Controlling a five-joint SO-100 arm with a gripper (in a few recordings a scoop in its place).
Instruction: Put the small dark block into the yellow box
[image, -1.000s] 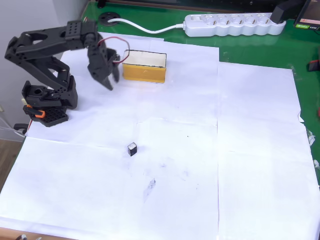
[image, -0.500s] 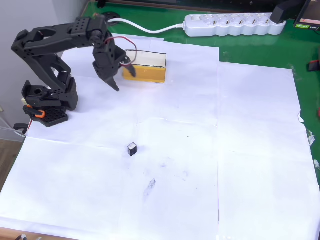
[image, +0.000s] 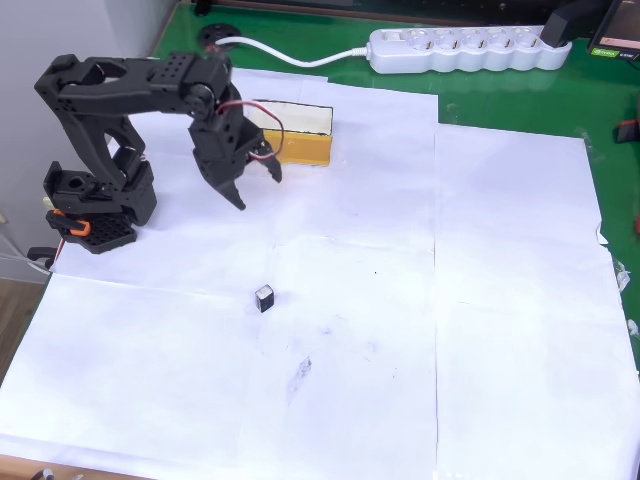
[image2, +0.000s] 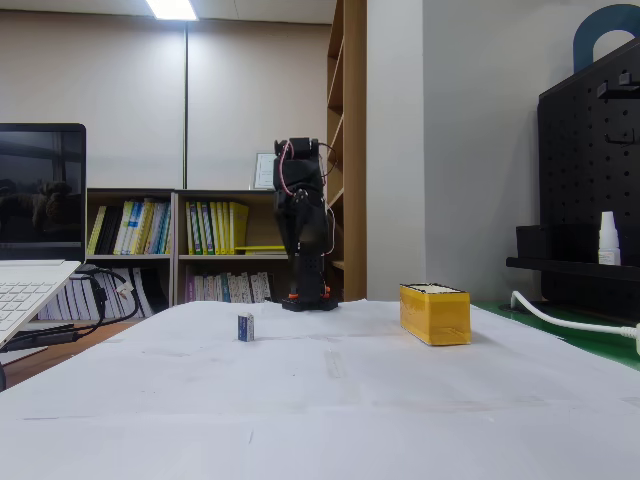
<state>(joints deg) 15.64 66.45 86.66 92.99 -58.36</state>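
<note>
Approach step; gripper (image: 257, 188) spread, empty, raised beside the yellow box (image: 292, 133); small dark block (image: 264, 297) on paper at gripper's 6 o'clock, well apart; next: descend, straddle block.

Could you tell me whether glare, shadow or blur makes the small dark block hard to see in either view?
Overhead view: the small dark block is sharp on evenly lit white paper, its top shiny. Fixed view: the block is tiny but distinct; a ceiling light glares.
</note>
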